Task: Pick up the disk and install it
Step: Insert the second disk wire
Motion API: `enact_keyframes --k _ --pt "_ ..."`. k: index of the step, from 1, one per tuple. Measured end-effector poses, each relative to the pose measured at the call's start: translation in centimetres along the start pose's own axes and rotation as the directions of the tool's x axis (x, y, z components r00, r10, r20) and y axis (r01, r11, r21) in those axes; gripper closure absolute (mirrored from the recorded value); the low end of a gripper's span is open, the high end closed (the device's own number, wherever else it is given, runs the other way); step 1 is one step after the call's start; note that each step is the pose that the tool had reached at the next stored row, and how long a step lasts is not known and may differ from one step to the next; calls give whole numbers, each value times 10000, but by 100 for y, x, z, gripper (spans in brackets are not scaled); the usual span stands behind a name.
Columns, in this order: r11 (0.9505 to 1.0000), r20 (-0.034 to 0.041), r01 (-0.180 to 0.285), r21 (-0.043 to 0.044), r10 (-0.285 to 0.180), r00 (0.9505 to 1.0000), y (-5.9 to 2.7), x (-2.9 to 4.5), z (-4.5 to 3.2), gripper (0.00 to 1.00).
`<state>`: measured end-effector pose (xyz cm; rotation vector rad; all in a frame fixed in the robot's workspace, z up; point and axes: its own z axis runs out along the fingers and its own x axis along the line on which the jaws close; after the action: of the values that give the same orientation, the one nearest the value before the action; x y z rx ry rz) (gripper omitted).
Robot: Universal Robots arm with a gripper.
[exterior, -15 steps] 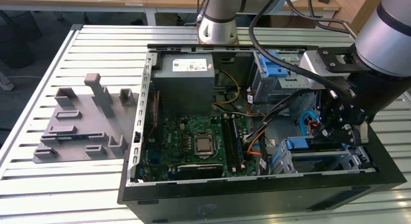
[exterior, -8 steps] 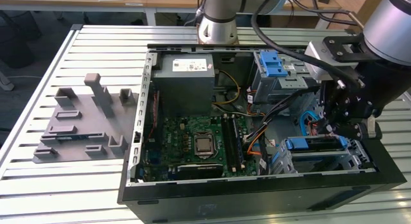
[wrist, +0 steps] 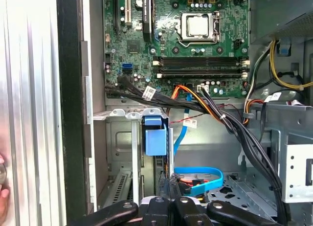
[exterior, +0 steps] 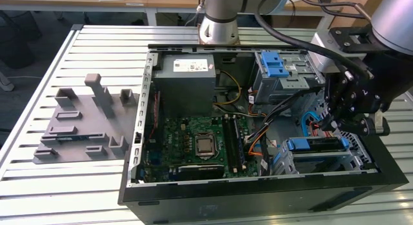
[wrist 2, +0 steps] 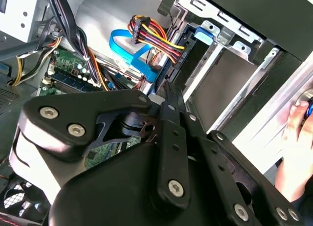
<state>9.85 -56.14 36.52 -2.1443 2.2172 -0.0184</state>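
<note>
The disk (exterior: 314, 144), a flat drive with a blue plastic frame, lies in the lower drive bay at the exterior view's right of the open computer case (exterior: 258, 196). In the first wrist view the blue end of the disk (wrist: 155, 139) shows inside the metal bay. My gripper (exterior: 328, 122) hangs inside the case just above that bay. Its black fingers are shut together with nothing visible between them, in both wrist views (wrist 2: 167, 88) (wrist: 171, 181). The fingertips sit beside the disk's blue end, close to a blue flat cable (wrist: 200, 179).
A silver cage with a blue latch (exterior: 276, 65) and a grey power box (exterior: 187, 82) sit at the back of the case. The motherboard (exterior: 200, 138) and cable bundles (wrist: 215, 113) lie nearby. A grey fixture (exterior: 84, 123) rests on the slatted table. A person's hand (wrist 2: 297, 152) is outside the case wall.
</note>
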Motion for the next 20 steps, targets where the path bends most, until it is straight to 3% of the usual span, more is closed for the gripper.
enact_keyframes --k 11,12,15,16,17,20 --pt "10000 -11 0 0 0 10000 -1 -24 -28 89" --pt "10000 -16 -2 0 2 10000 -1 -28 -29 82" --pt "10000 -106 -3 2 3 9999 1 -66 -26 81" --pt "10000 -139 -4 3 4 9999 2 -85 -26 75" --pt "10000 -164 -4 4 4 9999 2 -103 -26 75" --pt "10000 -195 -5 5 5 9998 3 -149 -23 75"
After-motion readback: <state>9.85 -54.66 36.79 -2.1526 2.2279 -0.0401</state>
